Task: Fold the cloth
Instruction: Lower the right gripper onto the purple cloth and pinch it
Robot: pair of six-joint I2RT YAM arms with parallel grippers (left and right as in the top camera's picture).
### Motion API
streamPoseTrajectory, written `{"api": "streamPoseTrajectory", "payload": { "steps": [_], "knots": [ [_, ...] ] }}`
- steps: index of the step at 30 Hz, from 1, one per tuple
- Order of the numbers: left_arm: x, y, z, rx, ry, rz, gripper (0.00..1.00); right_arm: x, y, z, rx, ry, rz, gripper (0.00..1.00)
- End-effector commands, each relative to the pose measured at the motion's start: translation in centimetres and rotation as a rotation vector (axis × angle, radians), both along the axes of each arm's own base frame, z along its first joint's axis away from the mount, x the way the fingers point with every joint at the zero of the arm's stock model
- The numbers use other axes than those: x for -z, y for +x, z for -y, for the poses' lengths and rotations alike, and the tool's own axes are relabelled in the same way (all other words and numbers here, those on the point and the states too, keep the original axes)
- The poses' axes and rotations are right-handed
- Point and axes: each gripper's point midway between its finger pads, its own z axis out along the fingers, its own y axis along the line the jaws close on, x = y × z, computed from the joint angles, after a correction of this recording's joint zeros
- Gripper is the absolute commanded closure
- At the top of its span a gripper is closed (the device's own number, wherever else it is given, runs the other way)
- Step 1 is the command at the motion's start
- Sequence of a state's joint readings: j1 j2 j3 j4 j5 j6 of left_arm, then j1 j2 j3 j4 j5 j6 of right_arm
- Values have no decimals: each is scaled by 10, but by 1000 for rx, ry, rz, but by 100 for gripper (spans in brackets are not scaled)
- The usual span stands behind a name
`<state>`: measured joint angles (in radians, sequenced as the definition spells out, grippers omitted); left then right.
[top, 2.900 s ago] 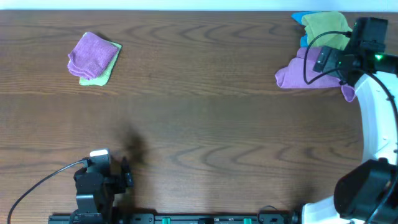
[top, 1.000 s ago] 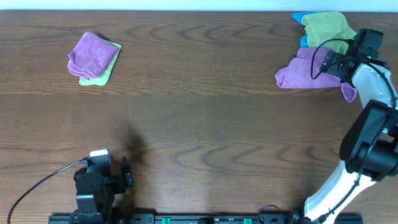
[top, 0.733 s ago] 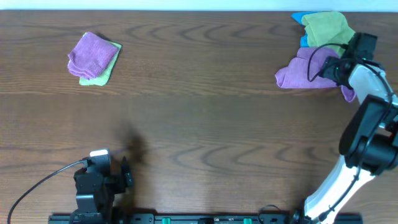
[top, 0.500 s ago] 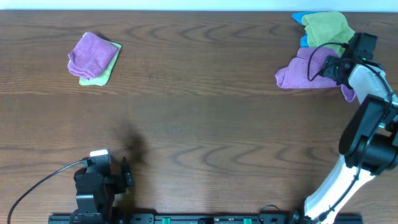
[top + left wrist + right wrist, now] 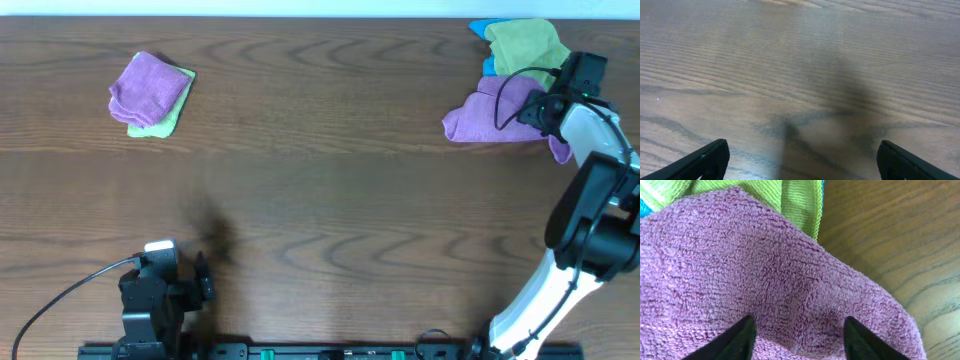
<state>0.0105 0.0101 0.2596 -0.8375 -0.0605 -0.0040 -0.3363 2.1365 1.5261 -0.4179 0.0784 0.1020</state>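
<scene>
The lilac-purple cloth (image 5: 492, 112) lies crumpled at the far right of the table, just below a lime-green cloth (image 5: 522, 42). My right gripper (image 5: 541, 108) is over the purple cloth's right part. In the right wrist view the cloth (image 5: 755, 270) fills most of the frame, and the right gripper (image 5: 797, 339) is open with both fingertips down on the cloth, fabric between them. No white tag shows. My left gripper (image 5: 204, 278) rests at the near left edge; in its wrist view it (image 5: 800, 160) is open and empty above bare wood.
A small folded purple wad (image 5: 150, 85) lies on a green cloth (image 5: 165, 118) at the far left. A blue cloth edge (image 5: 486, 30) peeks out beside the lime-green cloth, which also shows in the right wrist view (image 5: 765, 192). The table's far edge runs just behind them.
My right arm swung in and its gripper came down onto the purple cloth's right part; over the last half second it has held still. The left arm has not moved.
</scene>
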Motion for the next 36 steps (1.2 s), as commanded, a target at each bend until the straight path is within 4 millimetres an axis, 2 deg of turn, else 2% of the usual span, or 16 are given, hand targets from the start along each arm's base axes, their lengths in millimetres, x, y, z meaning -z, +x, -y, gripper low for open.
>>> {"api": "streamPoseTrajectory", "payload": {
  "steps": [1, 8, 15, 17, 20, 21, 25, 28, 30, 36],
  "knots": [
    [24, -8, -2, -23, -10, -74, 5, 4, 1, 6, 12, 2, -2, 47],
    [24, -8, -2, -23, -10, -74, 5, 8, 1, 6, 12, 4, -7, 60],
    [24, -8, -2, -23, -10, -74, 5, 15, 0, 6, 12, 8, -17, 69],
    [24, -8, -2, -23, -10, -74, 5, 16, 0, 6, 12, 9, -21, 76],
    [24, -8, -2, -23, -10, -74, 5, 15, 0, 6, 11, 8, -20, 95],
    [24, -8, -2, -23, -10, -74, 5, 15, 0, 6, 9, 6, -21, 99],
    [24, -8, -2, -23, -10, -74, 5, 12, -1, 5, -35, -16, -34, 99],
    [24, -8, -2, -23, -10, -74, 5, 1, -2, 4, -40, -21, -26, 99],
    [24, -8, -2, -23, -10, -74, 5, -14, -1, 4, -42, -31, -4, 99],
    [24, -8, -2, -23, -10, -74, 5, -77, -4, 1, -57, -72, 82, 99]
  ]
}}
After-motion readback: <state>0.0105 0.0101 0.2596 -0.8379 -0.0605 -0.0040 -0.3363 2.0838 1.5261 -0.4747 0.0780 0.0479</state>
